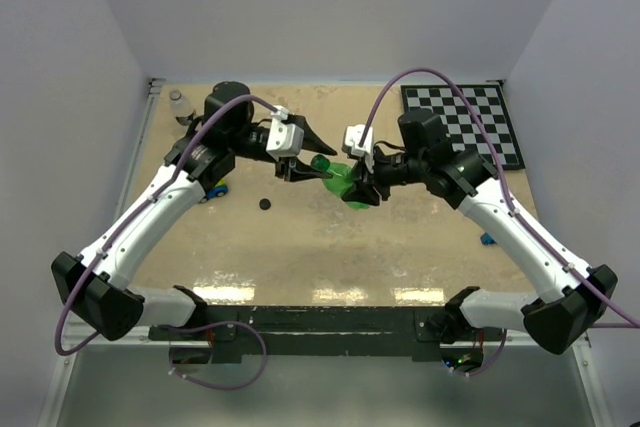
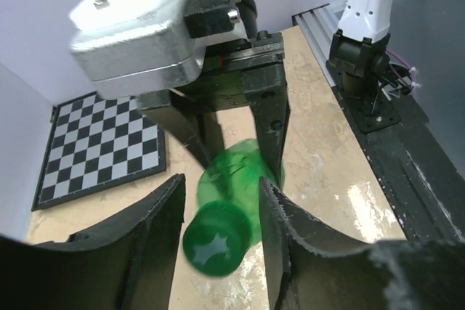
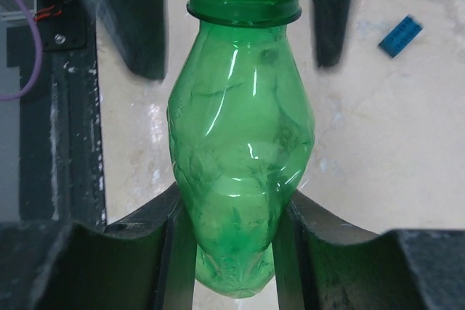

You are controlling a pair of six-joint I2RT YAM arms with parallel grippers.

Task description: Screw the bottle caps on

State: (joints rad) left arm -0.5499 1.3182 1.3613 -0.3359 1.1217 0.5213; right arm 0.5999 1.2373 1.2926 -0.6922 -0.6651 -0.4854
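Upper left: clear bottle [image 1: 179, 103] stands right beside the left arm. Black cap [image 1: 265, 204] lies loose on the worktop [image 1: 300, 257], left of centre.

Centre: left gripper [image 2: 221, 183] has its jaws apart, flanking the green cap [image 2: 216, 241] on the neck of the green bottle [image 3: 243, 143], with narrow gaps on both sides.

Right gripper [image 3: 232, 195] is clamped on the bottle's lower body.

Risks: misaligned axes would cross-thread the cap. Under torque the thin bottle may twist in the clamp.

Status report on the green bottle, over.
Right gripper shut on green bottle. Left gripper open, straddling green cap on its neck. Nothing blocking.
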